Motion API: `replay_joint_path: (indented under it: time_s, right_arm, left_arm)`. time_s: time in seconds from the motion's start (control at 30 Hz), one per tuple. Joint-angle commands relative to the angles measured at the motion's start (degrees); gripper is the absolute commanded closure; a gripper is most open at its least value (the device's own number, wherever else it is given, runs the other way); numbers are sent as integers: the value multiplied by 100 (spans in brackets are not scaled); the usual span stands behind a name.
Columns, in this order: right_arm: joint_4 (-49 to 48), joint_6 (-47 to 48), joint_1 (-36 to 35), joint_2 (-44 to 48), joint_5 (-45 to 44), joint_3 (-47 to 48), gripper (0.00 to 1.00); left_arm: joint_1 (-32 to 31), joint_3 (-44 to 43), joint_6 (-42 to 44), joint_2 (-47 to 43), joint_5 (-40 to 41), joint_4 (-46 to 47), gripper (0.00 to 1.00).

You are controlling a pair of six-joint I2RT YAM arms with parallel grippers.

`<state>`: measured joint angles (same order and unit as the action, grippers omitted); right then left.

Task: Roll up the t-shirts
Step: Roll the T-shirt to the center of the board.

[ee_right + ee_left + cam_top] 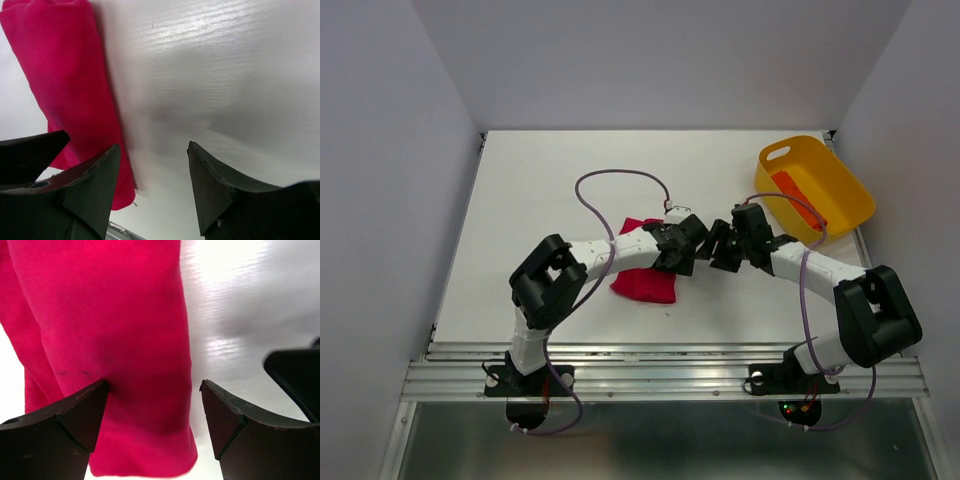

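Note:
A crimson t-shirt [642, 275] lies folded but not yet rolled up on the white table [540, 190]. My left gripper [688, 256] hovers at the shirt's right end. In the left wrist view the crimson cloth [110, 340] fills the left, and the left gripper [152, 387] stands open over the cloth's right edge without pinching it. My right gripper [722, 252] is close beside the left one. In its own view the right gripper [154, 147] is open over bare table, just right of the crimson cloth [65, 75]. An orange-red rolled t-shirt [798, 198] lies in the tub.
A yellow plastic tub [840, 175] with handles stands at the back right, near the table's right edge. The two wrists almost touch; the left gripper's finger [30, 155] shows in the right wrist view. Purple cables loop over both arms.

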<state>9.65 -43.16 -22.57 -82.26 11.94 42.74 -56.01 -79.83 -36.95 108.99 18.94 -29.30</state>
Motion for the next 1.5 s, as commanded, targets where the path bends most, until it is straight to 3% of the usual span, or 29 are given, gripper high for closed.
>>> replay_joint_path:
  time_s: [0.0, 0.17, 0.33, 0.4, 0.43, 0.5, 0.8, 1.03, 1.17, 1.47]
  right_arm:
    - [-192, -44, -28, 140, -96, -134, 37]
    - [-165, -35, -28, 228, -113, -213, 35]
    - [-156, -61, -28, 280, -131, -266, 35]
    - [-156, -61, -28, 307, -148, -310, 35]
    - [-156, -70, -28, 342, -157, -328, 35]
    - [-156, -70, -28, 386, -157, -345, 35]
    - [-25, 53, -28, 588, -79, -118, 35]
    - [-77, 62, -28, 658, 220, 173, 36]
    - [-262, -43, -28, 667, 440, 261, 38]
    - [-517, -298, -28, 623, 669, 270, 44]
  left_arm:
    - [-50, -366, -295, 209, 716, -322, 13]
    - [-42, -595, -216, 588, 805, -340, 12]
    - [116, -359, 125, 685, 164, 160, 21]
    - [213, -191, 258, 563, -249, 494, 30]
    - [318, 10, 432, 501, -598, 643, 43]
    - [554, 308, 627, 290, -1100, 1074, 55]
    - [1389, 1609, 1084, -658, -3983, 2795, 56]
    - [1672, 2358, 787, -774, -6495, 4536, 58]
    - [1716, 2612, 313, -476, -7279, 5669, 58]
    - [1813, 2938, -392, -36, -8019, 6814, 58]
